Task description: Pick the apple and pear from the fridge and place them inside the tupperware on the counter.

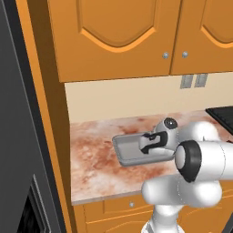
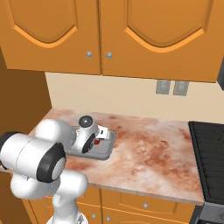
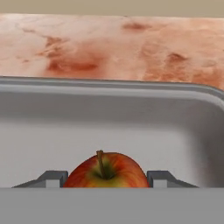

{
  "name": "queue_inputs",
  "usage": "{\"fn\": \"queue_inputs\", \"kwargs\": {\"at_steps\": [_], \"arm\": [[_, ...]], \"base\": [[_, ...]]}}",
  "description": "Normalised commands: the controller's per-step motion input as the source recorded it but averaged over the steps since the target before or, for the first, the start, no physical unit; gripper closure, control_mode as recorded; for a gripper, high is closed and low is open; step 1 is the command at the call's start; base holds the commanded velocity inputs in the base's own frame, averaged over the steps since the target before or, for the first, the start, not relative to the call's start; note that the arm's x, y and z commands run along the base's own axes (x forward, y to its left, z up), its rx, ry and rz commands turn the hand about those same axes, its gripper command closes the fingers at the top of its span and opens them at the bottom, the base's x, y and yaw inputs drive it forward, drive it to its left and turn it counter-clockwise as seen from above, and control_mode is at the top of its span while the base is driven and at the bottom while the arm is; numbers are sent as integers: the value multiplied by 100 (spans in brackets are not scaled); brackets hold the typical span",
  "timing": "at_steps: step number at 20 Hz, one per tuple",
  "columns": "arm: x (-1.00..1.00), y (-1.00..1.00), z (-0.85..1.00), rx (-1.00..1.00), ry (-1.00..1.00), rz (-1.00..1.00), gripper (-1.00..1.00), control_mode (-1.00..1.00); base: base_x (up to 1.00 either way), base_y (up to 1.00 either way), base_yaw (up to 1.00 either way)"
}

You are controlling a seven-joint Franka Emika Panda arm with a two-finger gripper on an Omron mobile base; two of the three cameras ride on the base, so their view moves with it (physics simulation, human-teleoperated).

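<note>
Apple [image 3: 107, 171] clamped in claw [image 3: 107, 181], low inside tupperware [image 3: 109, 113] on tabletop [image 3: 87, 48].
Risk: release from any height may let the round fruit roll to the wall or bounce out over the shallow rim; a sideways withdrawal could drag the container. Pear not seen here, judged yet to be fetched from fridge [image 1: 18, 136].

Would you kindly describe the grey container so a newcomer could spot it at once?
Find the reddish-beige marbled stone counter beneath the orange wooden wall cabinets. On it sits a shallow grey rectangular tupperware with rounded corners and a wide rim. It is the counter's only container, and the gripper holds a red apple inside it.
</note>
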Motion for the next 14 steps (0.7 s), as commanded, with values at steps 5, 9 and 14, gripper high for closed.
{"fn": "queue_inputs", "kwargs": {"at_steps": [5, 9, 14], "arm": [[33, 0, -34, 0, 0, 0, -100, -100], [15, 0, -22, 0, 0, 0, -100, -100], [-28, -2, 8, 0, 0, 0, -100, -100]], "base": [[0, 0, 0], [0, 0, 0], [0, 0, 0]]}}
